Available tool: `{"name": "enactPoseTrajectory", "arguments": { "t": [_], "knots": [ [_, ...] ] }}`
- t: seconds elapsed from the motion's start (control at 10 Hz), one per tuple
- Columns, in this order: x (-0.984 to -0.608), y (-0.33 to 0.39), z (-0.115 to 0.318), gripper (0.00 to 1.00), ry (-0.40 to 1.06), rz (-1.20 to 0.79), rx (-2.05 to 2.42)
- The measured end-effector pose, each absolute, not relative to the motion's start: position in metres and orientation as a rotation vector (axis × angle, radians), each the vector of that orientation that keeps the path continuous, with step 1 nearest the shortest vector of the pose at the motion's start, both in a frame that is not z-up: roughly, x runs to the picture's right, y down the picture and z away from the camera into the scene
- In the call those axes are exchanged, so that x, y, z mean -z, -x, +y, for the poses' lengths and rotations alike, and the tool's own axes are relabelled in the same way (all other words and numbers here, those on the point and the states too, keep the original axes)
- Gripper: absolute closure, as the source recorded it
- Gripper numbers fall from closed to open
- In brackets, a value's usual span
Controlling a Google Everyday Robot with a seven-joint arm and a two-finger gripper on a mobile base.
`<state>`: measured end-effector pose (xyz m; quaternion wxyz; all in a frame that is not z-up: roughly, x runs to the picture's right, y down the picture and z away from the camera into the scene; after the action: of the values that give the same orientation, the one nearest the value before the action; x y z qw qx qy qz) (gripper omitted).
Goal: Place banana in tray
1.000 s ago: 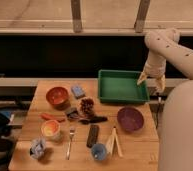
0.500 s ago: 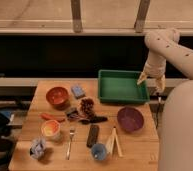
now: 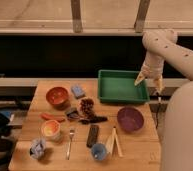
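Note:
The banana (image 3: 113,142), a pale cream-yellow thing of a few narrow splayed pieces, lies near the front edge of the wooden table, left of and in front of the purple bowl (image 3: 130,118). The green tray (image 3: 120,88) stands empty at the back right of the table. My gripper (image 3: 149,83) hangs over the tray's right edge, fingers pointing down and spread apart, holding nothing. It is far from the banana.
On the table (image 3: 140,145) are an orange bowl (image 3: 57,96), a blue sponge (image 3: 78,91), a reddish cone-like thing (image 3: 86,106), an orange stick (image 3: 51,117), a dark brown bar (image 3: 93,135), a fork (image 3: 70,144), an orange cup (image 3: 50,129), a blue cup (image 3: 98,152) and a crumpled bag (image 3: 37,148).

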<state>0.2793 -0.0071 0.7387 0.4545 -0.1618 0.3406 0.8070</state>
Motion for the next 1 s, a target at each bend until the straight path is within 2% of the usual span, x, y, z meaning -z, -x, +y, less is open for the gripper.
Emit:
{"name": "enactPoseTrajectory", "arguments": {
  "t": [0.6,1.0],
  "knots": [
    [-0.721,-0.177,0.028,0.26,0.566,0.723,-1.783],
    [-0.728,-0.154,0.068,0.26,0.677,0.742,-1.701]
  ]
}}
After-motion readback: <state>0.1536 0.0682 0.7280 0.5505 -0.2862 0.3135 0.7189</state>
